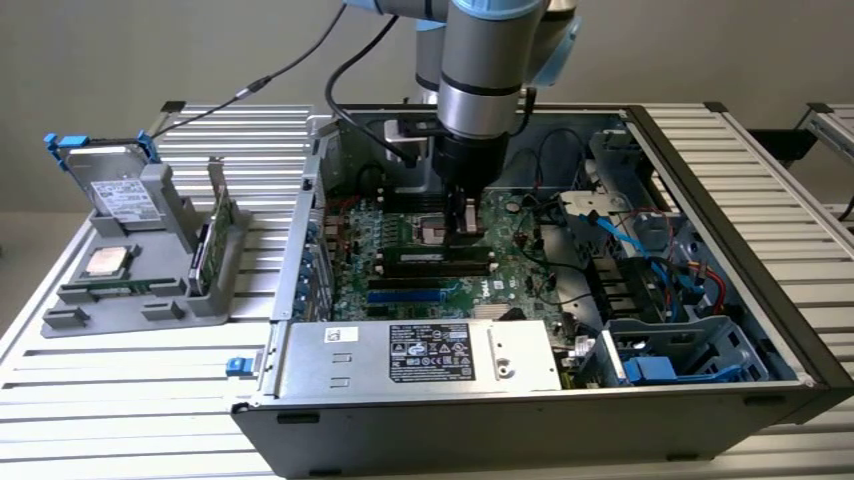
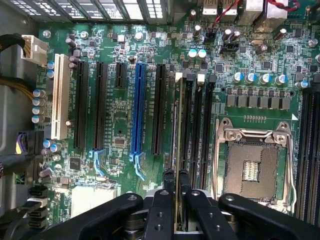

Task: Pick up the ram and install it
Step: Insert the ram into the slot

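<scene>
Wrist view: black fingers [image 2: 161,205] are pinched nearly together on the long, thin green ram stick [image 2: 176,125], seen edge-on. It stands over the long black memory slots [image 2: 196,130] beside the silver processor socket [image 2: 252,162], perhaps already touching one.

Silver-grey arm [image 1: 478,60] with pale blue joint caps, black cables [image 1: 331,98] trailing; black pincer [image 2: 176,174] (small screws dotted along it).

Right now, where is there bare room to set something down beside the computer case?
The slatted table is bare between the grey holder and its near edge, and behind the holder by the cable. Inside the computer case is crowded: the gripper and wiring.
</scene>
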Robot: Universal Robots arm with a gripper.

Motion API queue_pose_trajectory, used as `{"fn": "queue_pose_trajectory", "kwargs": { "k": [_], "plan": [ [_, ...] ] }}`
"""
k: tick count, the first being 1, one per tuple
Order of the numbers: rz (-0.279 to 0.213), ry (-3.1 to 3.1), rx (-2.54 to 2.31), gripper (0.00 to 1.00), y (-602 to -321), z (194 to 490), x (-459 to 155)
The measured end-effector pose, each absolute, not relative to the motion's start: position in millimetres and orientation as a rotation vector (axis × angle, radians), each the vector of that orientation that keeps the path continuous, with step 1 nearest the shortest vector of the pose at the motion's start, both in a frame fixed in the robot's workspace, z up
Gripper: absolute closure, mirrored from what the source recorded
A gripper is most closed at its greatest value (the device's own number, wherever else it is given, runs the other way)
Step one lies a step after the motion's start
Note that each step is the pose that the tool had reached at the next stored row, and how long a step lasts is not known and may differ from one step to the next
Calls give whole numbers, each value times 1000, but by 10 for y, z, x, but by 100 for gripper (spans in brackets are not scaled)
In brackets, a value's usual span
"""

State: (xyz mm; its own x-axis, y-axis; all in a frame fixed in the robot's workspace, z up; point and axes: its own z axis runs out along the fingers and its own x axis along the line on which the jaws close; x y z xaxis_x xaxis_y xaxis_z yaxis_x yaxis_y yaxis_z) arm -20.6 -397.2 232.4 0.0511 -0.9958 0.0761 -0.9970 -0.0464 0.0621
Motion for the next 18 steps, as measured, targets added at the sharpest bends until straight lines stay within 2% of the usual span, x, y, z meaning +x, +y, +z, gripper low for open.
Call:
{"fn": "queue_pose_trajectory", "kwargs": {
  "k": [18],
  "plan": [
    [5,-2092,2199,86,-3973,2271,-173]
  ]
}}
